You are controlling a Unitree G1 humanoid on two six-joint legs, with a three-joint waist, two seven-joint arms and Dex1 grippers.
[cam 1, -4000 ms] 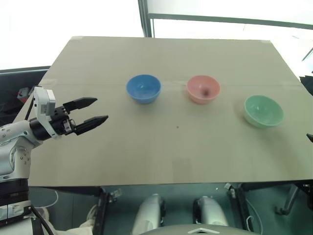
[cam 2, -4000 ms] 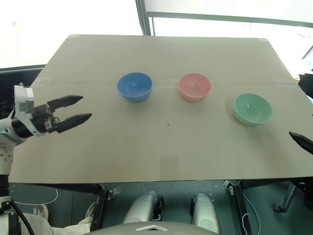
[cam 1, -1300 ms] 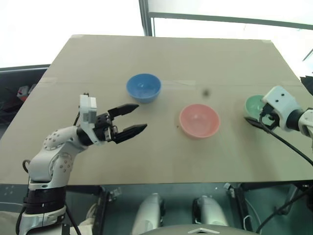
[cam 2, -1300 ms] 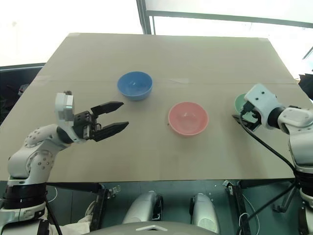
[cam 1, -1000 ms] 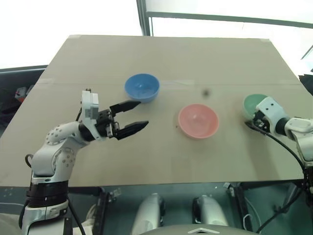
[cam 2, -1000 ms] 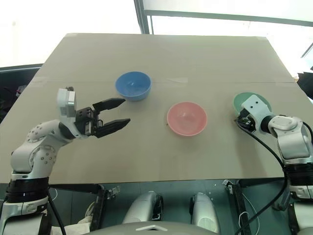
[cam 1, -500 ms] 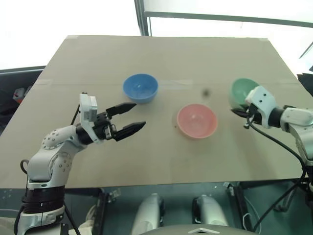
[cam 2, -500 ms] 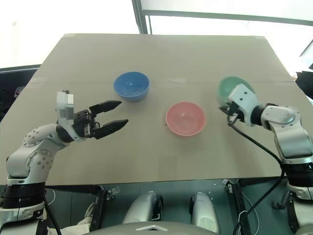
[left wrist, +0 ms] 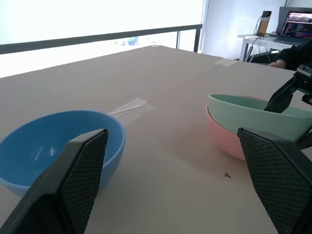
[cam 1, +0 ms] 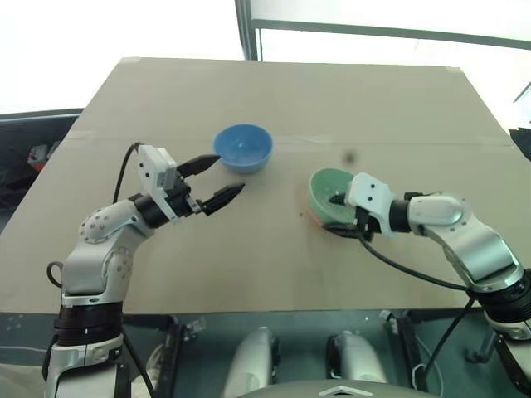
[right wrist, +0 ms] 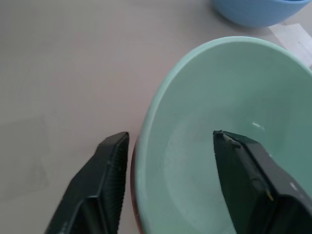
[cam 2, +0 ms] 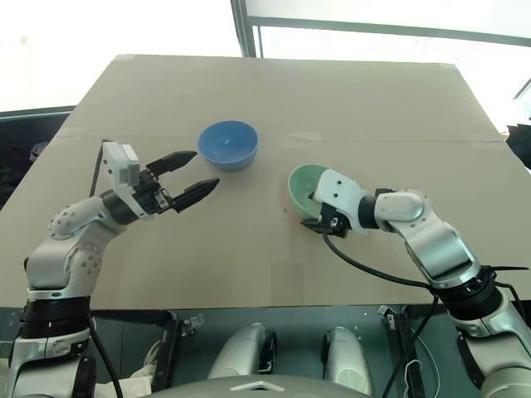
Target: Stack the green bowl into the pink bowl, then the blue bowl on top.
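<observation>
On surface centre, small mint-green plastic bowl point(cam 1: 330, 189) sat in salmon-pink plastic bowl point(left wrist: 225, 144); right tool point(right wrist: 170, 180) astride rim, parted, unclamped. Left tool point(cam 1: 212, 181) wide, empty. Light, slick; pinch rim.

Both eye views look down from above the near edge of the table point(cam 1: 274, 99), sharing its whole top. The left wrist view sits low, near the blue bowl point(left wrist: 53, 146), facing across toward the green bowl point(left wrist: 258, 117). The right wrist view looks down close on the green bowl's rim.
</observation>
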